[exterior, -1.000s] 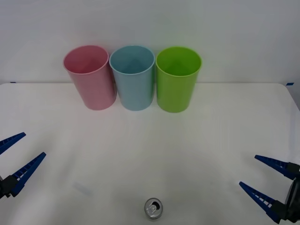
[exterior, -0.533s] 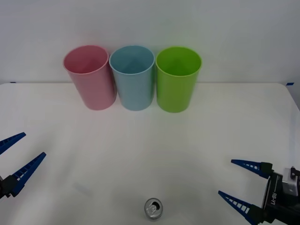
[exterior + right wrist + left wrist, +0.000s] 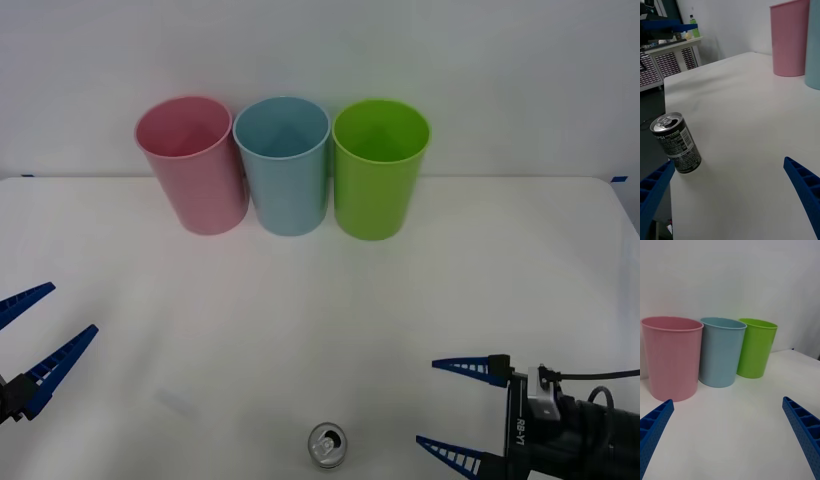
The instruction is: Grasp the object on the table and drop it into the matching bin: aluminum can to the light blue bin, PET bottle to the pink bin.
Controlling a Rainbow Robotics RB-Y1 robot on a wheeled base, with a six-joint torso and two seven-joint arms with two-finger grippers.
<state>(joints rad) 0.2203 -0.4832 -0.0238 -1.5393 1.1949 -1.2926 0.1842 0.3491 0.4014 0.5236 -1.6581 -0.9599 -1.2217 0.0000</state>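
The left gripper hovers with fingers spread wide, empty. The Pepsi can stands upright on the white counter, just outside the right gripper's parted fingers, untouched, beside one fingertip.

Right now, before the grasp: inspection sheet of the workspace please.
Surface: white table, bare around the can.
Job's things: aluminum can upright at the near edge; pink bin, light blue bin in the far row.
Clutter: lime green cup beside the blue bin.
Grippers: right pincer open, low, right of the can, apart from it; left pincer open at the left edge.
Cables: black cable on the right wrist.
Surroundings: plain wall behind.
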